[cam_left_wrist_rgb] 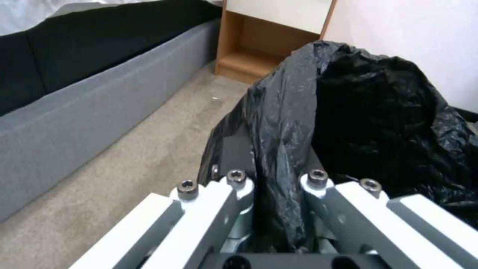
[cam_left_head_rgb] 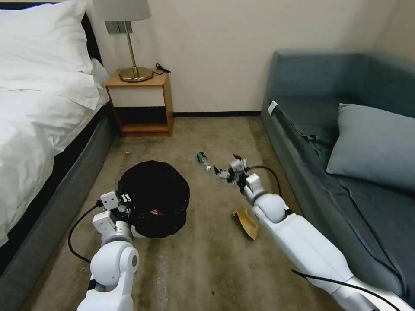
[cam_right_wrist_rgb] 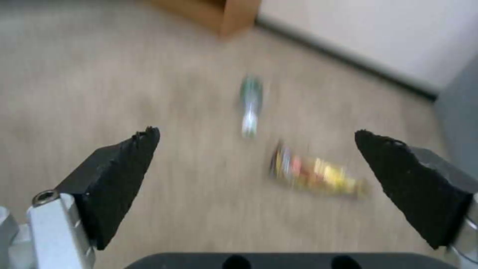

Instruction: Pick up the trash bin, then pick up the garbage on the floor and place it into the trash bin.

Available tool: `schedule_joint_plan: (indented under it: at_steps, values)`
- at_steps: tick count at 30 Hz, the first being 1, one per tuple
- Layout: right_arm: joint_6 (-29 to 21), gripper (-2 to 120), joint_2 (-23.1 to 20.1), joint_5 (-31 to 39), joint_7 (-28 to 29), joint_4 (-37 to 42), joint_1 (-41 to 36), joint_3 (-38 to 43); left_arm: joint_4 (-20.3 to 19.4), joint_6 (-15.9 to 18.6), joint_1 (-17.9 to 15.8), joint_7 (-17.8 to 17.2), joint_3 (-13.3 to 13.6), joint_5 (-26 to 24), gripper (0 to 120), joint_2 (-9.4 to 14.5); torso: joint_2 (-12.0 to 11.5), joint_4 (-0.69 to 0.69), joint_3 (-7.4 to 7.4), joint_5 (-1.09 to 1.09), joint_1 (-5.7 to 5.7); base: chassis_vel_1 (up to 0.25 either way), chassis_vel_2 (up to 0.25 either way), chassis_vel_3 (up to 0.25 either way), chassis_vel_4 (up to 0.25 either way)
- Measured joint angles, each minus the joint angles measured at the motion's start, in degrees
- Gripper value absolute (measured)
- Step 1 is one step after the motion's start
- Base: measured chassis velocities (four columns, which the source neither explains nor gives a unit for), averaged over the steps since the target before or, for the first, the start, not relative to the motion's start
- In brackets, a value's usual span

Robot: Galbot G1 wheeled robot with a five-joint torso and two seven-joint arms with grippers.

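Note:
The trash bin, draped in a crinkled black bag, is held up above the carpet left of centre. My left gripper is shut on the bin's near rim, with a fold of bag pinched between its fingers. My right gripper hangs open above the floor. Below it lie the garbage pieces: a small green bottle with a white cap, and a brown-yellow snack wrapper beside the bottle. A tan cardboard scrap lies next to my right forearm. A red-and-white bit shows at the bin's near side.
A bed with a grey base runs along the left. A wooden nightstand with a brass lamp stands at the far wall. A blue-grey sofa with a cushion lines the right. Open carpet lies between them.

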Motion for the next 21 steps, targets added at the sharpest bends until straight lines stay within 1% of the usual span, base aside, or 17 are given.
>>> schedule_joint_plan:
  at_steps: [1, 2, 4, 5, 7, 11, 13, 14, 16, 21]
  values:
    - [0.0, 100, 0.9, -1.1, -1.5, -3.0, -0.1, 0.9, -0.1, 0.0, 0.1, 0.0, 0.0, 0.0, 5, 0.0, 0.0, -0.02, 0.0, -0.01, 0.0, 0.0, 0.0, 0.0, 0.0]
    - [0.0, 100, 0.9, -1.1, -1.5, -3.0, -0.1, 0.9, -0.1, 0.0, 0.1, 0.0, 0.0, 0.0, 5, 0.0, 0.0, -0.02, 0.0, -0.01, 0.0, 0.0, 0.0, 0.0, 0.0]
    - [-0.2, 100, 2.2, -3.3, -3.7, -7.8, 0.1, 2.3, -0.3, 0.0, 0.4, 0.0, -0.1, 0.0, 5, 0.1, 0.0, -0.02, 0.0, -0.01, 0.0, 0.0, 0.0, 0.0, 0.0]
    - [-0.2, 100, 2.2, -3.3, -3.7, -7.8, 0.1, 2.3, -0.3, 0.0, 0.4, 0.0, -0.1, 0.0, 5, 0.1, 0.0, -0.02, 0.0, -0.01, 0.0, 0.0, 0.0, 0.0, 0.0]
    - [-0.6, 100, 2.7, -5.2, -5.3, -11.2, 0.8, 3.0, -0.5, 0.0, 0.9, 0.0, -0.2, 0.0, 5, 0.1, 0.0, -0.02, 0.0, -0.03, 0.0, 0.0, 0.0, 0.0, 0.0]
    - [-0.9, 100, 3.0, -6.6, -6.2, -13.8, 1.4, 3.6, -0.6, 0.0, 1.3, 0.0, -0.3, 0.0, 5, 0.1, 0.0, -0.01, 0.0, -0.02, 0.0, 0.0, 0.0, 0.0, 0.0]
    - [-0.2, 100, 3.8, -9.6, -7.2, -18.8, 2.3, 5.0, -1.1, -0.2, 1.9, 0.0, -0.5, -0.1, 5, 0.0, 0.0, -0.01, 0.0, -0.03, 0.0, 0.0, 0.0, 0.0, 0.0]
    - [-0.2, 100, 3.8, -9.6, -7.2, -18.8, 2.3, 5.0, -1.1, -0.2, 1.9, 0.0, -0.5, -0.1, 5, 0.0, 0.0, -0.01, 0.0, -0.03, 0.0, 0.0, 0.0, 0.0, 0.0]
    - [1.0, 100, 4.7, -12.5, -8.0, -22.5, 2.8, 7.2, -1.9, -0.3, 2.5, 0.1, -0.7, -0.3, 5, 0.0, 0.0, -0.02, 0.0, -0.02, 0.0, 0.0, 0.0, 0.0, 0.0]
    - [2.2, 100, 5.7, -15.5, -9.4, -25.3, 3.1, 10.4, -2.4, -0.3, 2.6, 0.1, -1.3, -0.7, 5, 0.1, 0.0, -0.01, -0.01, -0.02, 0.0, 0.0, 0.0, 0.0, 0.0]
